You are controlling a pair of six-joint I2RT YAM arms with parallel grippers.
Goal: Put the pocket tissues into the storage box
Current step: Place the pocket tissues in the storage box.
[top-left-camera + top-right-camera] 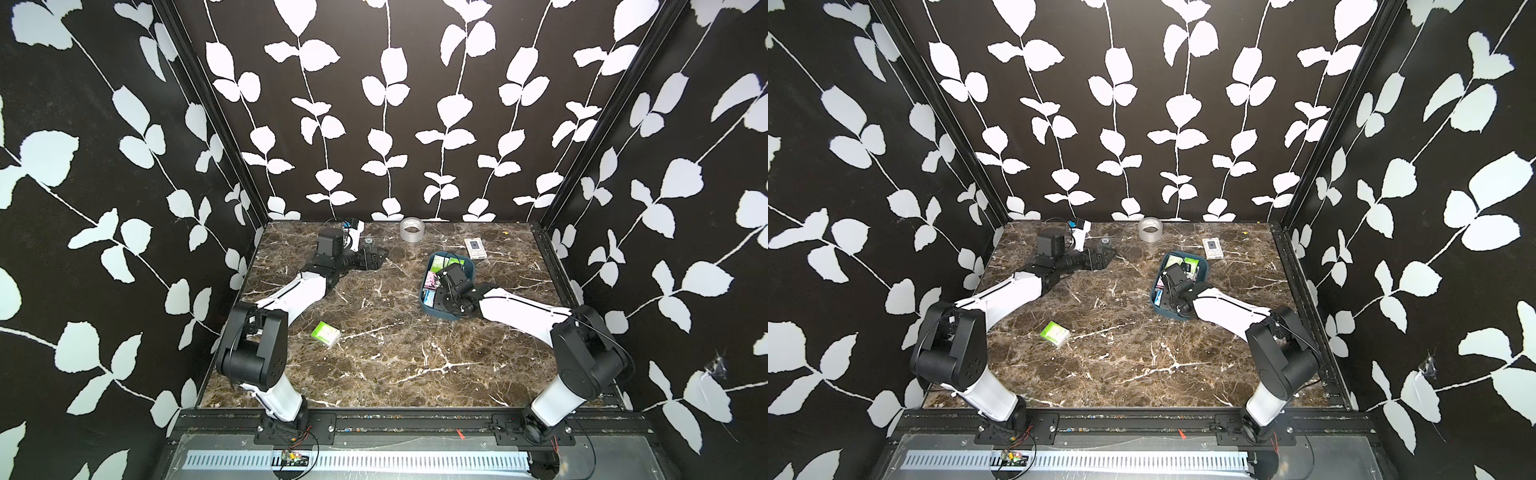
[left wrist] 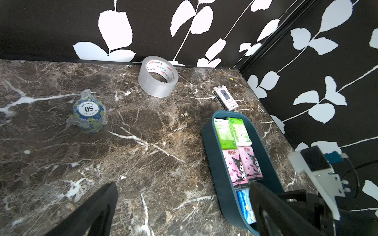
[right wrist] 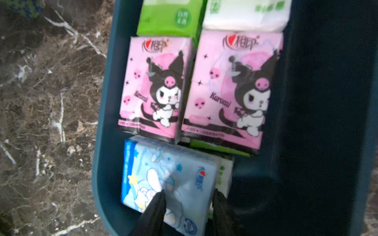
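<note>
Pink-and-black cartoon, lime-green-and-white and pale-blue cartoon prints are seen on the pocket tissues (image 3: 155,85), and dark teal on the storage box (image 3: 106,102).

Black walls printed with white leafy vines (image 1: 386,104) fill the upper frame, enclosing a dark brown white-veined marble tabletop (image 1: 395,353) at lower centre.
</note>
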